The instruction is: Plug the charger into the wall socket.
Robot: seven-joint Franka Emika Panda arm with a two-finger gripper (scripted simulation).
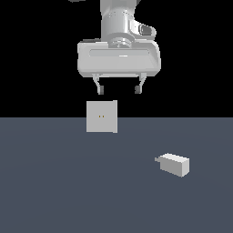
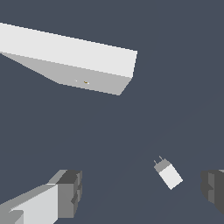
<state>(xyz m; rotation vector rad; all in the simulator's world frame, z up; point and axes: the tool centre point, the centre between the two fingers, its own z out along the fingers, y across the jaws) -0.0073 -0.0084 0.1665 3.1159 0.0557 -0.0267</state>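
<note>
The charger (image 1: 174,164) is a small off-white block lying on the dark grey floor toward the exterior view's right, with its short prongs pointing toward that view's left. It also shows in the wrist view (image 2: 168,173). The wall socket (image 1: 102,116) is a flat upright light-grey square plate with two tiny yellowish holes, standing toward the exterior view's left; the wrist view shows it from above (image 2: 74,61). My gripper (image 1: 118,88) hangs open and empty high above the floor, over the socket, well apart from the charger. Both fingers show in the wrist view.
The dark grey floor (image 1: 68,191) spreads across the lower half of the exterior view, with black background behind it. Nothing else shows.
</note>
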